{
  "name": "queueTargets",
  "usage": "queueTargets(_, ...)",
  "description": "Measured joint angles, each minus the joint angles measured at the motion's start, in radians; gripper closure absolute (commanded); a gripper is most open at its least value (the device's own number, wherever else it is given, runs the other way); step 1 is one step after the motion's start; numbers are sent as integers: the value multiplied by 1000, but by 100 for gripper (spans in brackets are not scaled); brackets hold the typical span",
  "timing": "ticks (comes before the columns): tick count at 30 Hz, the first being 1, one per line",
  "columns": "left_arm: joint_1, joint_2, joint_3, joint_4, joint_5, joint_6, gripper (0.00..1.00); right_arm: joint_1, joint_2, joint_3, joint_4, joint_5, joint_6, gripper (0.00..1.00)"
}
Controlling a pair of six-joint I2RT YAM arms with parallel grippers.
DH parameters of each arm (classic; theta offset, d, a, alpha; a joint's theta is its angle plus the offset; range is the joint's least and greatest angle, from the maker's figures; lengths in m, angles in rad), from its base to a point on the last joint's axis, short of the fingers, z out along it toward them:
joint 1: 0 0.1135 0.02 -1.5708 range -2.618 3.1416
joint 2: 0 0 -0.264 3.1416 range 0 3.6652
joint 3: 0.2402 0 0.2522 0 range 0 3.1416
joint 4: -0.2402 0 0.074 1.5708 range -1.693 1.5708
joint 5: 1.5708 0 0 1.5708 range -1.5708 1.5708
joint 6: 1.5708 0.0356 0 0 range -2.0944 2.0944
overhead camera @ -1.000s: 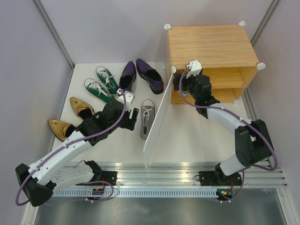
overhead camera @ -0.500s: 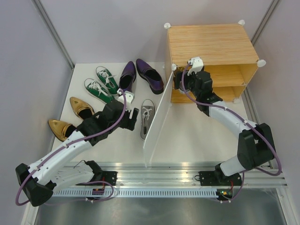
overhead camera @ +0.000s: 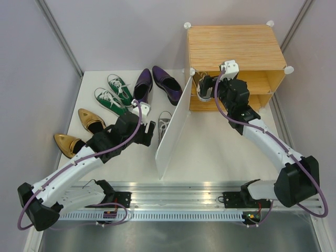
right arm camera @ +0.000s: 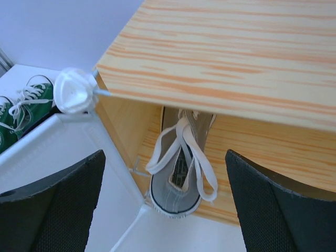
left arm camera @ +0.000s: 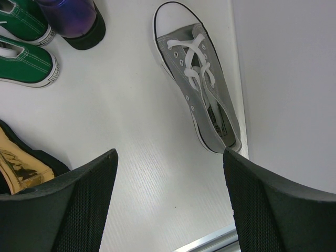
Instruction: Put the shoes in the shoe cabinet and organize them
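Left tool [left arm camera: 169, 157] hangs released above the grey sneaker [left arm camera: 202, 100] (light, soft canvas); probably best pinched across its stiffer heel; right tool [right arm camera: 164, 155] released too.

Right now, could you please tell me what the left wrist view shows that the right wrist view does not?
Only the left wrist view: a grey sneaker lying on the table, part of a purple shoe, a gold shoe, and the open left gripper. Only the right wrist view: the shoe cabinet, its white corner connector, a second grey sneaker on a shelf inside, and the open right gripper. Both: the green sneakers and the white door panel.
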Motion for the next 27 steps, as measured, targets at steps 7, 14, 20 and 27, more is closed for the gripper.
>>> queueTargets(7, 0, 8, 0, 0, 1, 0, 16, 0, -115, -201, 70, -1, 29, 6)
queueTargets(14, 0, 11, 0, 0, 0, 0, 16, 0, -125, -307, 162, 2, 46, 7)
queueTargets(20, 0, -35, -1, 8, -4, 0, 16, 0, -80, -325, 238, 3, 51, 9)
queueTargets(27, 0, -86, -14, 43, -19, 0, 16, 0, 31, -326, 282, 0, 50, 14)
